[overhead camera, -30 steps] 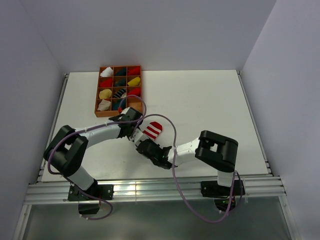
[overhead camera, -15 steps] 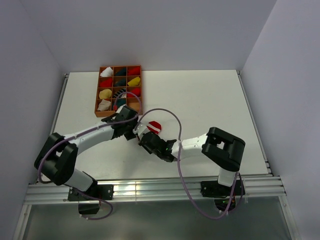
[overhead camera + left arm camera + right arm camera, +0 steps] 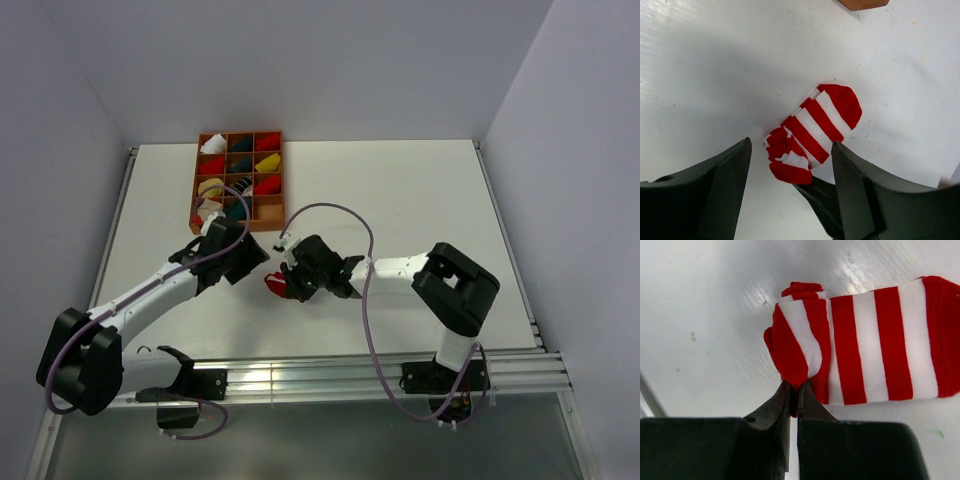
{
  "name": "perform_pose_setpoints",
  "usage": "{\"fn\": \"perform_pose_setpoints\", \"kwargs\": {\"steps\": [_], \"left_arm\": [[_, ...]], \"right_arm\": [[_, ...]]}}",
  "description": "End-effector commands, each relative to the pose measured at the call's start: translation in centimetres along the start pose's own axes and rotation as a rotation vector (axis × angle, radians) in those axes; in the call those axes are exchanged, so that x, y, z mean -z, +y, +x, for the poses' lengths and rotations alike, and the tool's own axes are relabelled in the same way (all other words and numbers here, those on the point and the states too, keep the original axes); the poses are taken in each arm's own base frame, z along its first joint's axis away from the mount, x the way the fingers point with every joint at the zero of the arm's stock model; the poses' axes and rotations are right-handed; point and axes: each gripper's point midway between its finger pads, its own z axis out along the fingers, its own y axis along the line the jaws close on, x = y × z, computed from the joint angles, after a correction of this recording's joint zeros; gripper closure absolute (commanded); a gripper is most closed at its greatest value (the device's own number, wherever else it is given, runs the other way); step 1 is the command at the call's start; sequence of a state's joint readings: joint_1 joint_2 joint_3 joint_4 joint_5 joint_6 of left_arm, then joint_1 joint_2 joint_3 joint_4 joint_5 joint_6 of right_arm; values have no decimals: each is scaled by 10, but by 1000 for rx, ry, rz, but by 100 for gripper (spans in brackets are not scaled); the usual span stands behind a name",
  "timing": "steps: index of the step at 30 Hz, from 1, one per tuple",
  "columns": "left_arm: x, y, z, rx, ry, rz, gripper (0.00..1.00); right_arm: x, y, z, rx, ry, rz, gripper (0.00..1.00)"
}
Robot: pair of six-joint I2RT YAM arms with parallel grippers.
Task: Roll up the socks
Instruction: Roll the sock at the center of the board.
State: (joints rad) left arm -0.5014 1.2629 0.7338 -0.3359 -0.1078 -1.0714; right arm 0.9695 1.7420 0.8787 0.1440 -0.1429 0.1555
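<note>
A red-and-white striped sock [image 3: 816, 126] lies on the white table, one end rolled into a small bundle [image 3: 796, 340] and the rest flat [image 3: 880, 345]. My right gripper [image 3: 794, 390] is shut on the lower edge of that rolled end. In the top view it [image 3: 290, 282] sits just right of the sock [image 3: 274, 287]. My left gripper [image 3: 790, 147] is open and holds nothing, its fingers [image 3: 725, 190] standing either side of the rolled end without touching it. From above it [image 3: 254, 260] is up and left of the sock. No other Christmas sock shows loose on the table.
An orange compartment box [image 3: 237, 180] of rolled sock bundles stands at the back left, its corner [image 3: 862, 4] showing in the left wrist view. Purple cables loop over both arms. The table's near rail [image 3: 300, 375] runs along the front.
The left gripper opened, let go of the sock and drew back to the left. The right gripper closed on the rolled end and swung the sock toward the near left.
</note>
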Motion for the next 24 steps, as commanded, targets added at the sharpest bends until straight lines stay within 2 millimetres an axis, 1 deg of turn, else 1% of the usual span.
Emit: {"fn": "perform_pose_setpoints", "kwargs": {"steps": [1,2,3,5,6,7,8,9,10,11,12,13,14,17,24], "left_arm": [[6,5,-4,35,-46,28,30],[10,2,-6,42,-57,58,30],[9,8,1,42,-41,58,30],[14,6,2,49,-45,96,30],[14,3,4,50,-46,122,30],[13,8,11,57,-26,128,29],[15,7,11,61,-27,147,29],[15,5,11,67,-31,167,29],[14,7,17,66,-16,172,28],[14,7,18,66,-15,181,28],[14,5,18,67,-16,189,28],[12,8,20,63,-13,186,29],[10,9,22,61,-9,176,29],[3,13,27,59,5,158,30],[-10,18,32,83,16,133,33]], "right_arm": [[2,19,23,-160,153,-202,100],[1,19,22,-184,158,-227,100],[-1,17,23,-224,171,-268,100],[-3,19,23,-284,184,-324,100],[-7,16,28,-318,207,-338,100],[-7,16,25,-368,210,-382,100],[-8,16,27,-397,219,-405,100],[-13,12,34,-436,237,-415,100],[-12,11,30,-483,233,-462,100],[-13,10,31,-506,242,-480,100],[-18,7,35,-538,257,-487,100],[-20,2,35,-570,265,-483,100],[-20,3,36,-580,277,-502,100],[-25,-2,39,-608,304,-492,100],[-30,-7,34,-638,316,-475,100]]}}
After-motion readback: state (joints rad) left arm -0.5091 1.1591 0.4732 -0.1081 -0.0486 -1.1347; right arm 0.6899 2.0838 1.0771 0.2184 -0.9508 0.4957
